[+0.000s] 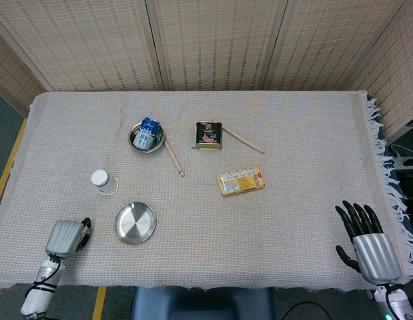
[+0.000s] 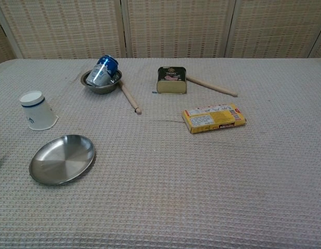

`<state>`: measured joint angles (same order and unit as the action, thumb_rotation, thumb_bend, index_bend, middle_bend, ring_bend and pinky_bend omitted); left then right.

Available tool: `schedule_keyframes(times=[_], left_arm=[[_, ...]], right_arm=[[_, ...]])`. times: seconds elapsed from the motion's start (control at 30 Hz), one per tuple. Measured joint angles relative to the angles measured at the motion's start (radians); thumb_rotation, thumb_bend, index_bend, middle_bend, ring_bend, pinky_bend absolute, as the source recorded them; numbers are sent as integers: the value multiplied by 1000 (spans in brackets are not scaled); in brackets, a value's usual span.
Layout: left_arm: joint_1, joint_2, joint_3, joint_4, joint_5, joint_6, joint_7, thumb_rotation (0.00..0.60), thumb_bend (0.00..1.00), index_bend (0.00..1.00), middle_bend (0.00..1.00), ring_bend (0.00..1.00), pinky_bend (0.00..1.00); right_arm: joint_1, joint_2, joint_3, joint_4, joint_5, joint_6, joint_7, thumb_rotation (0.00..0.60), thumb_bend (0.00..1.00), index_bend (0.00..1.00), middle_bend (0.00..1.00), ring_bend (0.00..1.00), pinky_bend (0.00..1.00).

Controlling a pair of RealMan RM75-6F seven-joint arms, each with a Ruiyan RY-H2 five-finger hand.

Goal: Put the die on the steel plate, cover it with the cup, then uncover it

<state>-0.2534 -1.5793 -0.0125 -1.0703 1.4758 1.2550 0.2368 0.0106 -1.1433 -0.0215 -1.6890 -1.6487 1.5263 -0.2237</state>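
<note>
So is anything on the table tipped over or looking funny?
Yes. The blue drinks can lies tilted on its side inside the small steel bowl instead of standing up. The white paper cup sits upside down, beside the round steel plate. Nothing looks spilled or broken.
</note>
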Motion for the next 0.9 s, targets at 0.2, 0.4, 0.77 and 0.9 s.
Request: schedule_keyframes(times=[0.2,0.4,0.77,0.9], left_arm=[[-1,0,0,-1,-4,-1,4,600,330,512,1000,1000,1000],[-1,1,1,-2,-4,4,7,600,330,567,1000,1000,1000],[-18,35,-18,-100,55,99,-5,600,337,575,1000,1000,1000],[-64,34,-32,-153,71,74,20,600,335,573,1000,1000,1000]], right_arm=[[1,1,-1,0,0,-2,1,600,178,0,0,0,0],[1,1,1,-1,4,-3,-2,600,178,0,0,0,0],[3,-5,-2,-2,3,-10,-12,600,178,0,0,0,0],[3,-7,-4,-1,3,-14,-16,600,178,0,0,0,0]])
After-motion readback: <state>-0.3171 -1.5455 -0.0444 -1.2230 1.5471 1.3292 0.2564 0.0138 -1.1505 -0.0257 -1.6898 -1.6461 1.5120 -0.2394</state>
